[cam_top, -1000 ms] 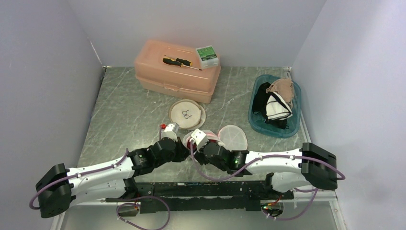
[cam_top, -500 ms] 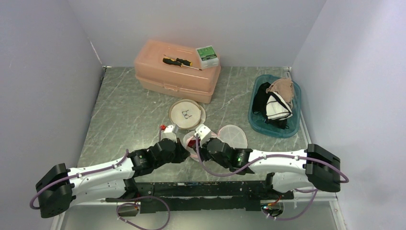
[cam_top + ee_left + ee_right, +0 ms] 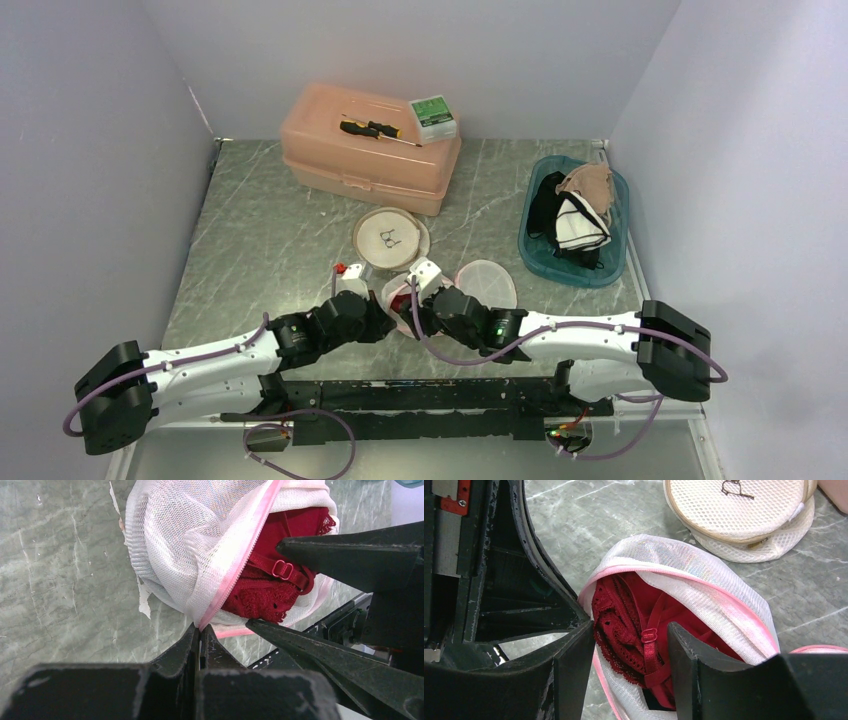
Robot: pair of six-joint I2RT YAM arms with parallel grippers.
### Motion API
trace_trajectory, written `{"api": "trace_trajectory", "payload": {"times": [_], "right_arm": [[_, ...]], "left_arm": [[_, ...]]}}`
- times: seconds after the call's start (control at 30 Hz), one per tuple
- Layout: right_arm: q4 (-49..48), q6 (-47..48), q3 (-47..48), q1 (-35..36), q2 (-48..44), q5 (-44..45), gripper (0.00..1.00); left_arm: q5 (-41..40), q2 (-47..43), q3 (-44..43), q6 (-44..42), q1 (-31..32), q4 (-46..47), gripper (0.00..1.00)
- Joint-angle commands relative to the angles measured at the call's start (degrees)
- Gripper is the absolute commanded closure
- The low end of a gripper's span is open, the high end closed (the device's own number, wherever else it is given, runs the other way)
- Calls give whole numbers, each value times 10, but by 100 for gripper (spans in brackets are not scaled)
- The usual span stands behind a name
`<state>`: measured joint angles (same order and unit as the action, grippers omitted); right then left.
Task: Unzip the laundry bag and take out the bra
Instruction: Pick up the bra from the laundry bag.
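The white mesh laundry bag with a pink zipper lies open on the grey table; it also shows in the left wrist view and from the top. A red lace bra shows inside the opening, also in the left wrist view. My left gripper is shut on the bag's pink zipper edge. My right gripper is open, its fingers on either side of the bra's lace and strap at the bag's mouth.
A second round mesh bag lies behind. A round pink lid lies to the right. A peach toolbox with a screwdriver and a small box stands at the back. A blue bin of clothes is at the right.
My right gripper has hardly moved and is still at the bag's mouth beside the left gripper. The left arm has hardly moved.
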<state>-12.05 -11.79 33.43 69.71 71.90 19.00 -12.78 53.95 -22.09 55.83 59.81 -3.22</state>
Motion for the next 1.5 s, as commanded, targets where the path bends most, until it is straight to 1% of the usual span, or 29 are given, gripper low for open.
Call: {"api": "trace_trajectory", "payload": {"times": [0.0, 0.1, 0.17, 0.3, 0.37, 0.53, 0.73, 0.87, 0.9, 1.03, 1.17, 1.3, 1.47], "right_arm": [[-19, -19, 20, -4, 9, -17, 42], [-18, -21, 25, -3, 22, -21, 43], [-13, -21, 27, -4, 28, -22, 46], [-18, -25, 21, -3, 22, -17, 59], [-23, -26, 15, -4, 13, -21, 62], [-26, -34, 10, -9, -7, -26, 76], [-25, -62, -3, -33, -44, -54, 82], [-20, -78, -11, -53, -67, -73, 98], [-18, -80, -12, -55, -72, -73, 100], [-9, -79, -20, -62, -87, -85, 100], [-1, -71, -34, -86, -126, -140, 100], [12, -80, -45, -134, -175, -210, 100], [47, -61, -28, -148, -184, -270, 100]], "left_arm": [[10, -4, 4, 8, -1, 16, 97], [10, -6, 6, 8, -1, 17, 97], [10, -8, 6, 9, -1, 16, 97], [9, -12, 6, 8, -1, 12, 98], [9, -12, 7, 8, -1, 10, 97], [9, -10, 13, 10, -1, 10, 97], [3, -23, 27, 20, -1, -2, 97], [-7, -43, 35, 29, -1, -27, 97], [-9, -50, 35, 31, -1, -32, 97], [-17, -69, 36, 34, -1, -49, 97], [-24, -79, 30, 32, -1, -62, 97], [-27, -76, 24, 28, -1, -72, 97], [-33, -76, 21, 32, -1, -76, 97]]}}
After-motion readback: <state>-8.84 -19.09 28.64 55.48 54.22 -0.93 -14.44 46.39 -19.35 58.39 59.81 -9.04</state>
